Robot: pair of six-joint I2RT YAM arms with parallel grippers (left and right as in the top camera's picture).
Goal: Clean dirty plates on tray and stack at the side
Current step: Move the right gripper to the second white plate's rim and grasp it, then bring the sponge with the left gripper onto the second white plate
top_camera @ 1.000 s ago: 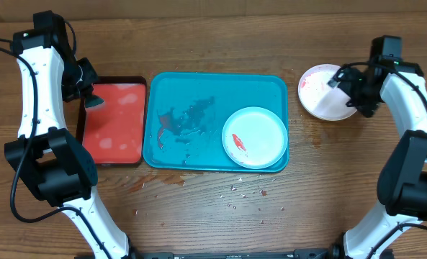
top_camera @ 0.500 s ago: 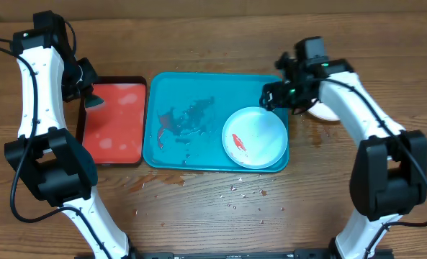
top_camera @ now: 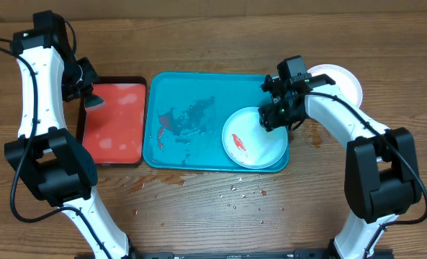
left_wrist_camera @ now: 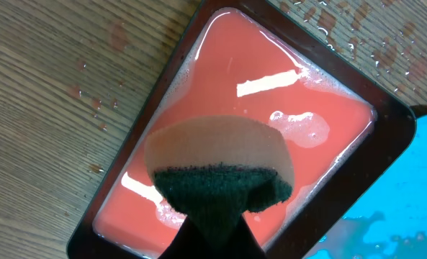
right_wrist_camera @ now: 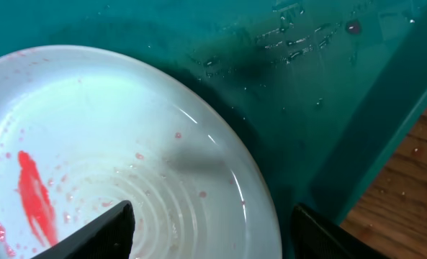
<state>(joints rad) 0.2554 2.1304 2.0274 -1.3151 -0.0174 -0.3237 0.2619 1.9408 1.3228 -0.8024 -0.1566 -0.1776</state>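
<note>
A white plate [top_camera: 253, 138] with a red sauce smear lies in the right part of the teal tray [top_camera: 191, 93]; it fills the right wrist view [right_wrist_camera: 112, 165]. My right gripper [top_camera: 273, 119] is open, its fingers [right_wrist_camera: 213, 230] straddling the plate's upper right rim. Another white plate [top_camera: 343, 83] sits on the table right of the tray, partly hidden by my right arm. My left gripper [top_camera: 92, 98] is shut on a sponge [left_wrist_camera: 220, 169], tan on top and dark green below, held over the red tray [left_wrist_camera: 271, 108]. No yellow-green plate shows.
The red tray [top_camera: 114, 119] with a dark rim holds soapy water, left of the teal tray. Sauce smears and water [top_camera: 181, 122] cover the teal tray's middle. Droplets and crumbs [top_camera: 238, 193] dot the wooden table in front of it.
My right arm swung left from the plate on the table to the tray, and now sits open over the smeared plate's rim. The left arm has not moved.
</note>
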